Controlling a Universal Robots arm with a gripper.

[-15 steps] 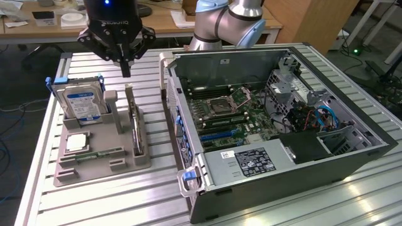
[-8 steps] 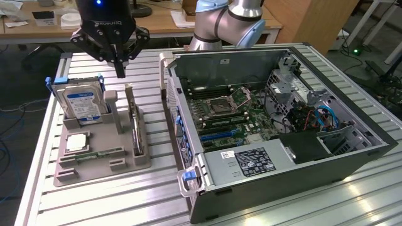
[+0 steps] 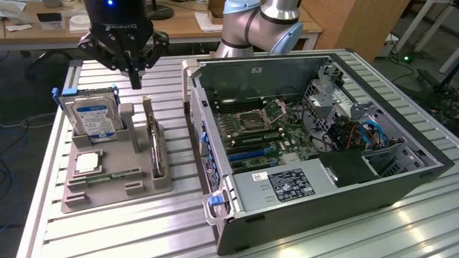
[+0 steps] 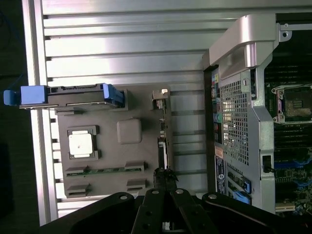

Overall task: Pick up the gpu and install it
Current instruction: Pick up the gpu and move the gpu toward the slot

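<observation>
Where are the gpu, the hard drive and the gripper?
gpu (image 3: pixel 155 150), exterior view, middle of the upright card.
hard drive (image 3: pixel 95 118), exterior view, its blue label.
gripper (image 3: pixel 135 80), exterior view, between its fingertips.

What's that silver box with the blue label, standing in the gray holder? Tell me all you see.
A hard drive: a flat rectangular box, silver metal by its look, with a blue and white label on its broad face. A blue plastic frame clasps its sides, tabs jutting past both upper corners. It stands upright on one edge in a slot at one end of the gray holder. Only frame and holder touch it.
</observation>
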